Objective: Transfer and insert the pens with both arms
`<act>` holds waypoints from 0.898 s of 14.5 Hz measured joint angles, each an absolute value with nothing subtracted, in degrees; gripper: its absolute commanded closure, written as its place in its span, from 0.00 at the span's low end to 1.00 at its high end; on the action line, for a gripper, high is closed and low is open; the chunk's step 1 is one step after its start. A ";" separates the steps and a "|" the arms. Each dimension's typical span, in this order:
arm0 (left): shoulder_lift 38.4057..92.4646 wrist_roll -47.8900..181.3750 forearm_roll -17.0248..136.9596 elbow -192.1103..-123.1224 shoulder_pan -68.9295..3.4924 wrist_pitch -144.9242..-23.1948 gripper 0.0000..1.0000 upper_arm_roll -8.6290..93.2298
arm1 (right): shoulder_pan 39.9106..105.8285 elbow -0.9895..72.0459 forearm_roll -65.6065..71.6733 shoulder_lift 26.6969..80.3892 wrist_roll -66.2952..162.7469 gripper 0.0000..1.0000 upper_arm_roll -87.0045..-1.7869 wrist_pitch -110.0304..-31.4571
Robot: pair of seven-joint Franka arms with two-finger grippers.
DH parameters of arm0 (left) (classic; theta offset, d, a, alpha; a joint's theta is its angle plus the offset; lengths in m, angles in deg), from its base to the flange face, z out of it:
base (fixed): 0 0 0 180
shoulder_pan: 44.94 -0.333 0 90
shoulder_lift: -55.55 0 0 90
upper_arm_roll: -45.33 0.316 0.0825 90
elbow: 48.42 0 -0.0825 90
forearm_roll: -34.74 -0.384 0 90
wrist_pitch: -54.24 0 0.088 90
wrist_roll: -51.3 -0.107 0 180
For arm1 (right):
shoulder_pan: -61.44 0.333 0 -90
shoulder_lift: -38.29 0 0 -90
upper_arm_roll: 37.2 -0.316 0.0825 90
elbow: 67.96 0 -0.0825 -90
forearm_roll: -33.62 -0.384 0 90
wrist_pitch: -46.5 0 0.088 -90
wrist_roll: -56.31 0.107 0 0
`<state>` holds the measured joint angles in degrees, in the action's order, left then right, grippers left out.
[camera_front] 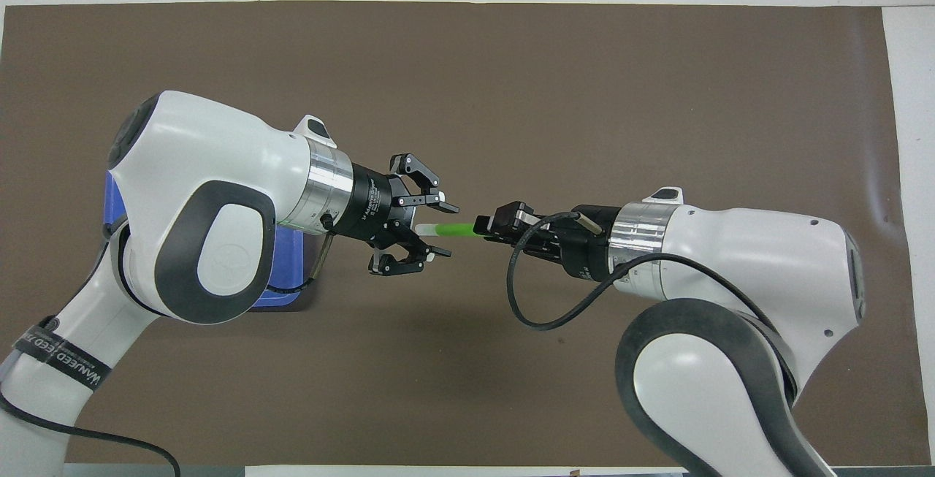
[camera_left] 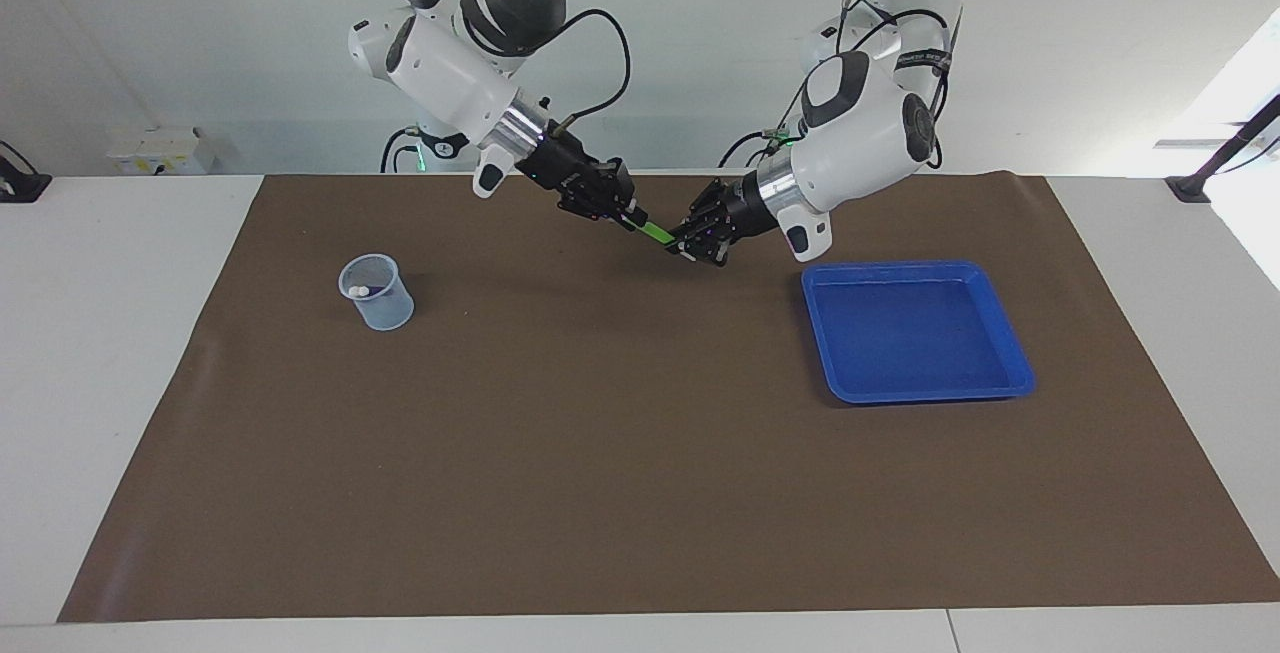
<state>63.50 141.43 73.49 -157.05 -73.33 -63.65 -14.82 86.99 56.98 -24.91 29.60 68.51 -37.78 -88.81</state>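
Green pen: in the air between the two tools, over the middle of the brown mat, tilted with its pale end lower and toward the left arm
Right tool: closed on the green end of the pen, carrying it
Left tool: fingers spread wide around the pale end, gripping nothing; the pen tip lies between them
Cup: on the mat toward the right arm's end; two pale pen ends show inside, so two pens look already inserted, though their colours cannot be told
Tray: blue, on the mat toward the left arm's end, no pens seen in it
Done: likely two of three pens delivered; third passed to the cup-side arm or nearly so
Left: clear the left tool away, carry the green pen to the cup, drop it in upright
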 measured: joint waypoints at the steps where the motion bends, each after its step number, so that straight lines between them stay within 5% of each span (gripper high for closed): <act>1: 63.17 141.42 73.49 -157.07 -73.87 -63.65 0.00 -14.75 | 85.77 56.82 -23.99 29.27 68.32 1.00 -37.72 -86.53; 9: 63.00 127.75 60.28 -157.57 -78.92 -58.10 0.00 -14.45 | 73.44 49.33 5.48 26.47 57.09 1.00 -37.16 -59.19; 13: 62.99 117.37 48.23 -157.55 -79.04 -56.19 0.00 -14.45 | 65.69 47.68 16.81 26.25 41.55 1.00 -36.83 -53.31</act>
